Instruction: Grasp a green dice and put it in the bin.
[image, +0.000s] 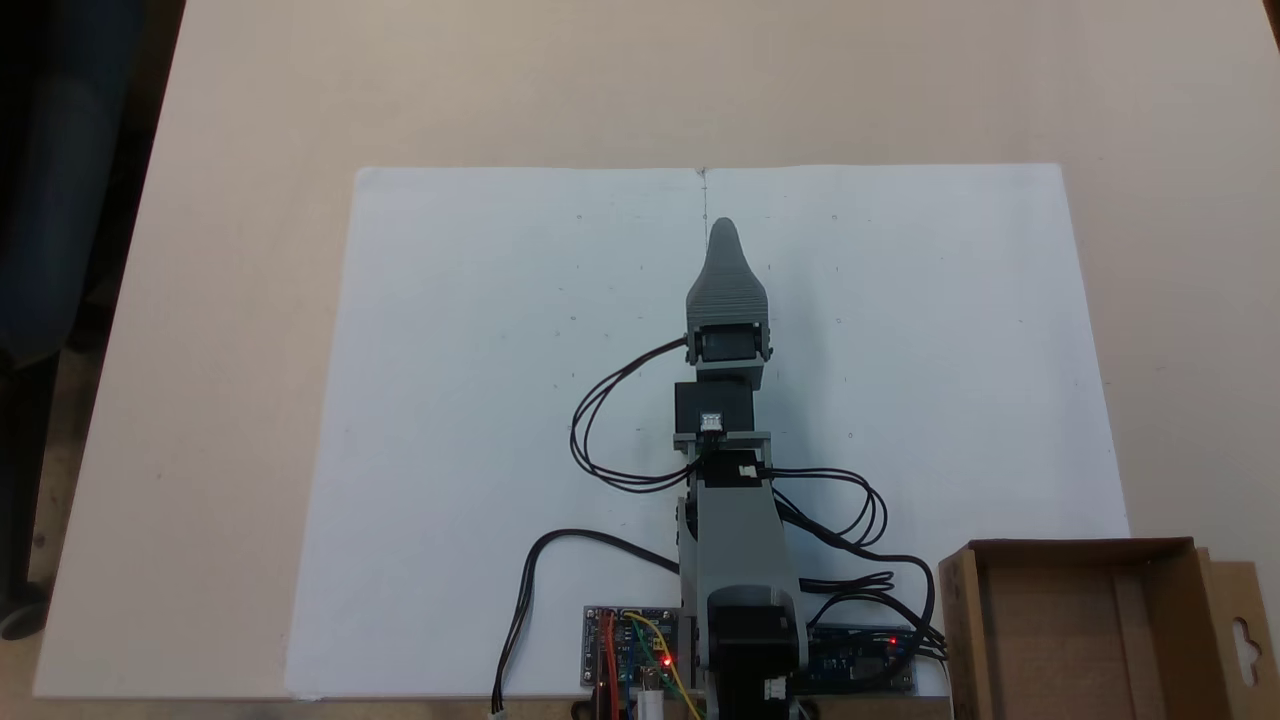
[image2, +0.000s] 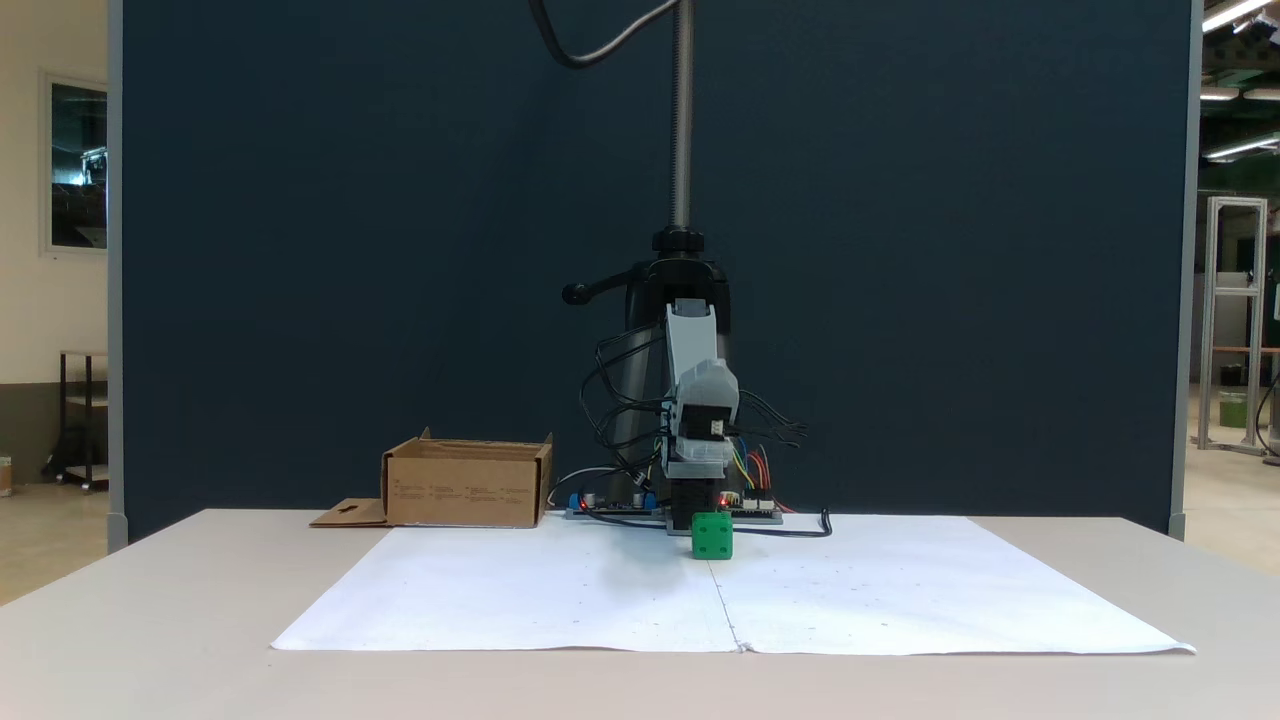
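Claw (image: 722, 232) is part open; it is raised, the green dice (image2: 712, 536) beneath the arm on white paper (image2: 560, 590), mid-table. Dice judged light, rigid, smooth; opposite flat faces should be pinched. Cardboard bin (image2: 468, 484) is seen far left.

One green dice (image2: 712, 535) — it sits on the paper beneath the arm, behind its raised tip. One cardboard box (image2: 467, 483), open on top, beside the arm's base. One robot arm (image: 728, 420), with one gripper (image: 722, 232) at its end. One large white paper sheet (image: 480, 400) under the arm, on one table (image: 230, 200). Two circuit boards (image: 630, 650) flank the arm's base — one each side.
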